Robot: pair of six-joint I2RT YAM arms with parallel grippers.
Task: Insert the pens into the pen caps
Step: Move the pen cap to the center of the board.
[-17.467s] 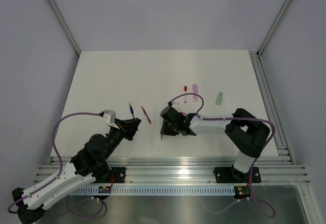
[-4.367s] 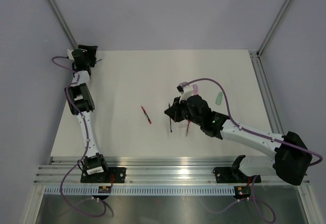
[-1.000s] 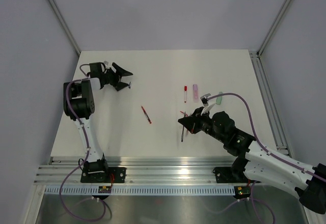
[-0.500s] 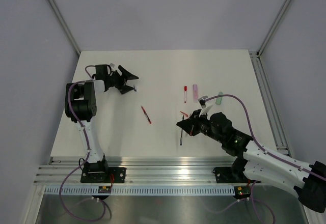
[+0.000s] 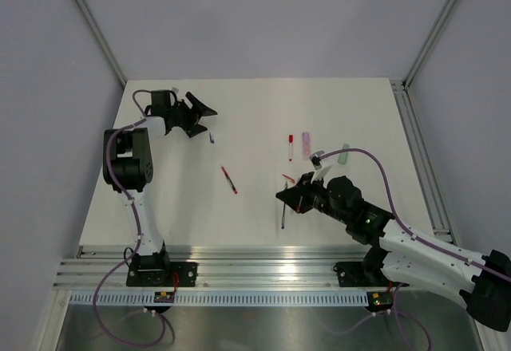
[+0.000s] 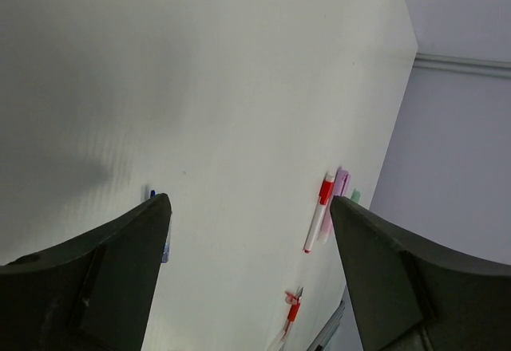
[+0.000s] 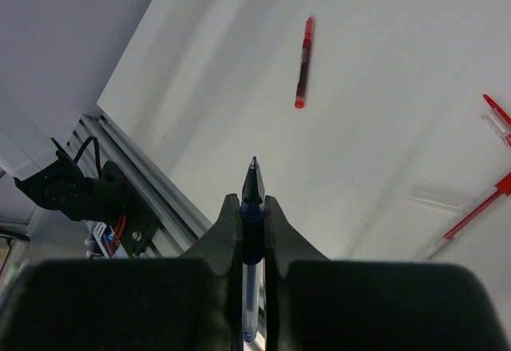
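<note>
My right gripper point(image 7: 251, 202) point(image 5: 296, 198) is shut on a blue pen point(image 7: 253, 207) point(image 5: 283, 216), whose dark tip pokes out past the fingertips above the table's near middle. My left gripper point(image 6: 249, 203) point(image 5: 208, 123) hovers open and empty at the far left. A small blue pen cap point(image 5: 211, 136) point(image 6: 164, 249) lies just beside its lower finger. A red pen point(image 5: 229, 180) point(image 7: 303, 75) lies mid-table. A red-and-white pen point(image 5: 291, 147) point(image 6: 318, 211), a pink one point(image 5: 306, 144) and a green one point(image 5: 344, 154) lie further right.
A red pen with a clear barrel point(image 7: 471, 215) point(image 6: 292, 312) and a red clipped piece point(image 7: 499, 113) lie close to my right gripper. The aluminium rail point(image 5: 263, 259) runs along the near edge. Grey walls close the table's back and sides.
The left gripper has drifted toward the far edge and opened. The right gripper has shifted slightly right, still gripping the blue pen.
</note>
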